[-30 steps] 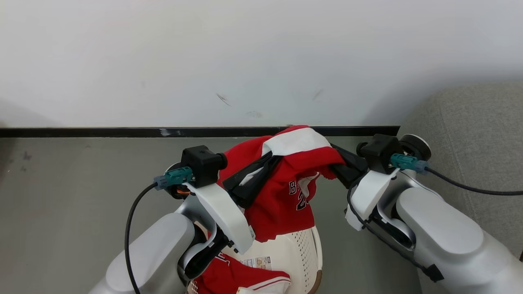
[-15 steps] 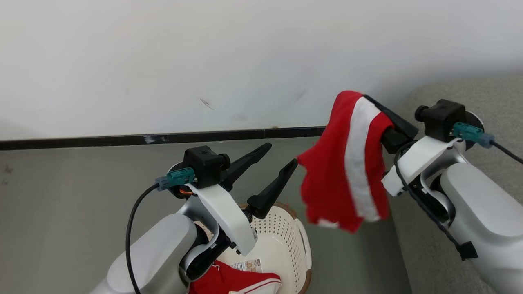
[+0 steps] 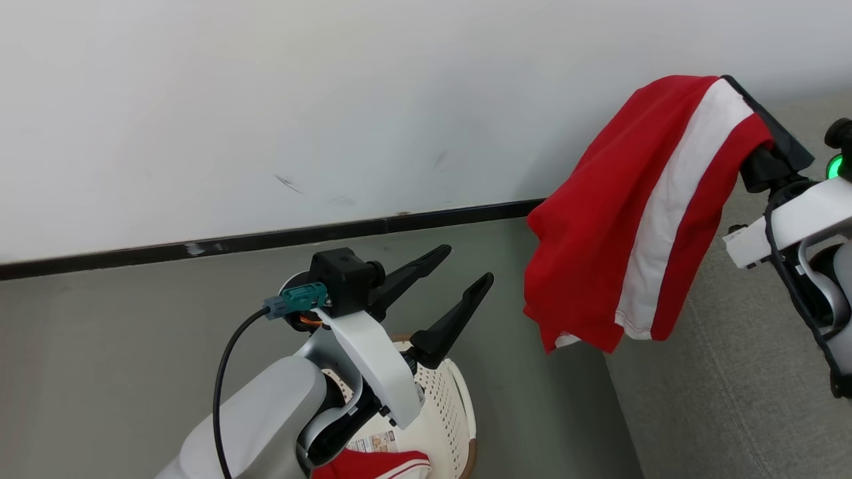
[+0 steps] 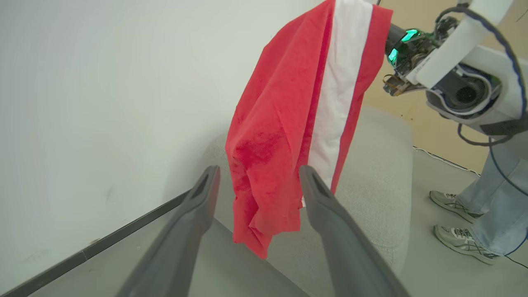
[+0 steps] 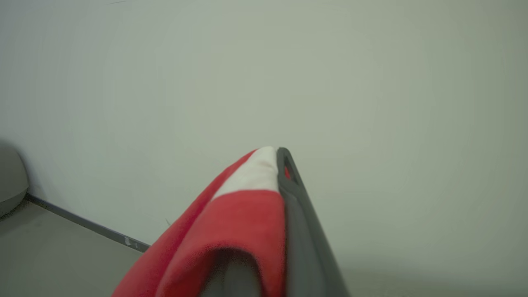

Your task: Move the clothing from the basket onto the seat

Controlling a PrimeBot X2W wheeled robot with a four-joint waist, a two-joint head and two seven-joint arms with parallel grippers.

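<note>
**Item carried.** A red garment [image 3: 626, 219] with one broad white stripe hangs in the air at the outer edge of the seat [image 3: 705, 399], by the seat's rounded arm. It touches neither the seat nor the floor [image 3: 133, 346]. Its upper end is draped over and pinched by the right claw [image 3: 735, 83], whose fingers are pressed together on the cloth.

**Surroundings.** A pale wall [image 3: 266, 100] with a dark skirting strip [image 3: 266, 237] runs behind the garment to the seat's arm. The basket [image 3: 459, 399] stands on the floor well apart from the seat, on the side of the hanging hem. A second garment [image 3: 373, 462], red with white trim, lies in it. The left claw [image 3: 468, 263] stands between the basket and the hanging cloth and is clear of both. In the left wrist view, a person's legs [image 4: 499, 185] in jeans and grey trainers stand on the floor beyond the seat's arm.

**Arm pose.** The right arm is raised above the seat, with its fingers pointing up toward the wall and a green light lit at the wrist. The left forearm rises over the basket. Its claw is spread wide and empty, aimed toward the seat's arm.

**Orientation.** The garment's long axis falls steeply from the right claw, slanting away from the seat. The stripe runs along that axis, and the white-edged hem is the lowest part.
</note>
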